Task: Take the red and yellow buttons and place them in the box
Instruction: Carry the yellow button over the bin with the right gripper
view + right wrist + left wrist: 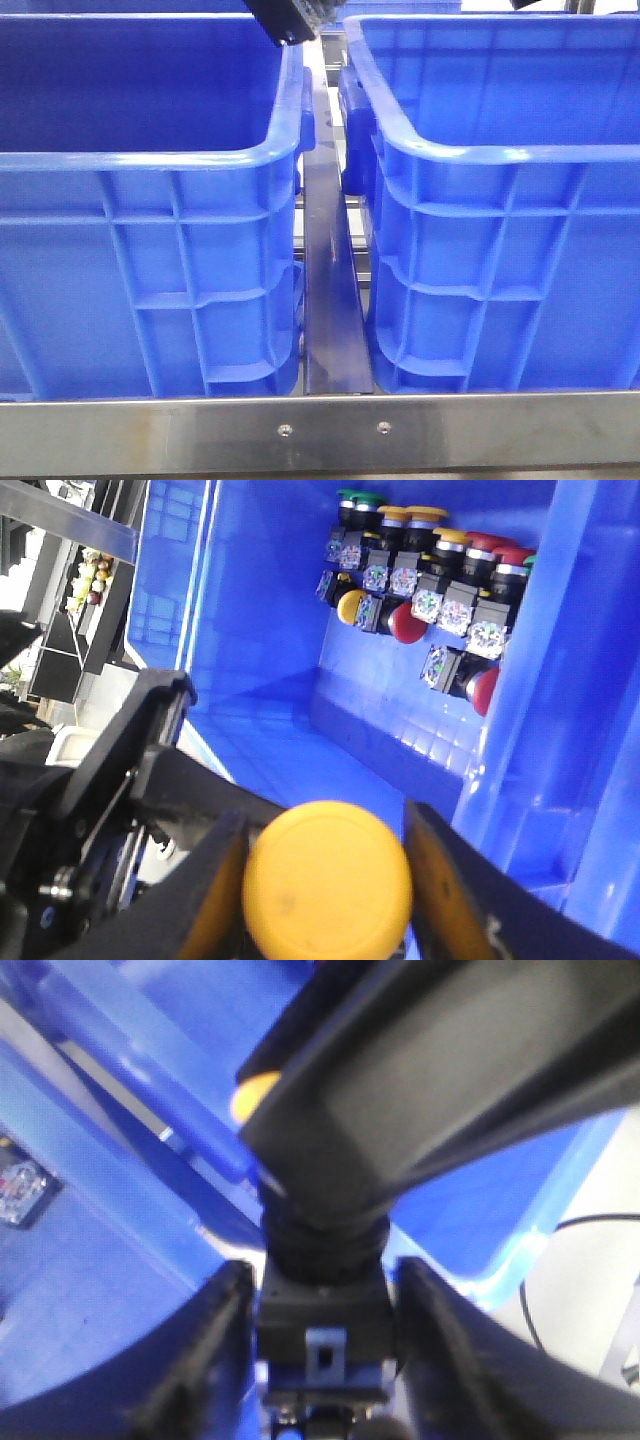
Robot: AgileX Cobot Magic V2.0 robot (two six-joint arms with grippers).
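My right gripper (327,880) is shut on the round cap of a yellow button (327,865), which faces the right wrist camera. My left gripper (322,1330) is closed around the same button's black body (322,1305). A sliver of the yellow cap (253,1096) shows past the right gripper's dark finger (440,1070). Both are above a blue box (260,630). In its far corner lie several buttons, among them red ones (408,622) and a yellow one (350,606). In the front view only dark arm parts and the clear end of the held button show.
Two large blue crates stand side by side, left (150,270) and right (500,260), with a narrow metal strip (330,300) between them. A steel rail (320,430) runs along the front. A loose button block (20,1190) lies on a crate floor.
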